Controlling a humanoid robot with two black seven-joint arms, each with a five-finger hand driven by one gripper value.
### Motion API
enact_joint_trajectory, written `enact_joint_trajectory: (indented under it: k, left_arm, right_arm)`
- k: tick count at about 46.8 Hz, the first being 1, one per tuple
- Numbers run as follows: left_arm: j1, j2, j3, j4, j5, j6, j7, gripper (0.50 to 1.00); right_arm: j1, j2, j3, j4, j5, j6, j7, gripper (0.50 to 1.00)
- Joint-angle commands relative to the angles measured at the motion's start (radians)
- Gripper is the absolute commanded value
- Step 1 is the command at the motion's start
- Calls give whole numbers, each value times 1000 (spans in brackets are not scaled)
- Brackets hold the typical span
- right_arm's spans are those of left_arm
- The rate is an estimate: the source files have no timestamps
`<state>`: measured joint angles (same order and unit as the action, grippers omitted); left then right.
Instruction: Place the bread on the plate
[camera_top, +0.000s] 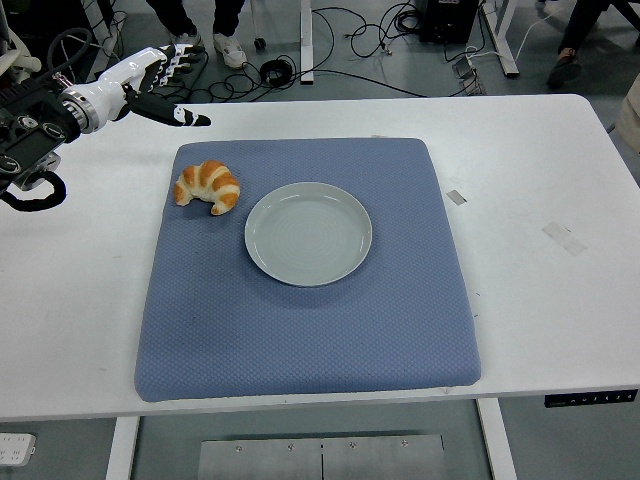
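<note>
The left hand (150, 78), fingers spread and empty, should drop over the croissant (208, 186) and grip its middle gently before crossing to the plate (308, 233).

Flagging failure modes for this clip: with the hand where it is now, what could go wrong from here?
1. The croissant lies close to the plate rim, so a sideways approach by the left hand might nudge the plate.
2. The croissant's curved shape may let it slip from the fingers.
3. The soft blue mat could let the plate shift.
</note>
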<state>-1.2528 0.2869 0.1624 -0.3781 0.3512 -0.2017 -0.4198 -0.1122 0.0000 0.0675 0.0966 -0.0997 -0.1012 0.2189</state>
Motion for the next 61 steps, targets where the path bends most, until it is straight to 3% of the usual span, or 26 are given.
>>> enact_joint_trajectory:
  k: [1, 61]
  left_arm:
    - [1, 0, 0, 1, 0, 1, 0, 968]
    - [13, -12, -3, -1, -3, 1, -2, 969]
  right_arm:
    - [0, 0, 0, 0, 0, 0, -1, 1000]
    - [0, 0, 0, 0, 0, 0, 0, 1000]
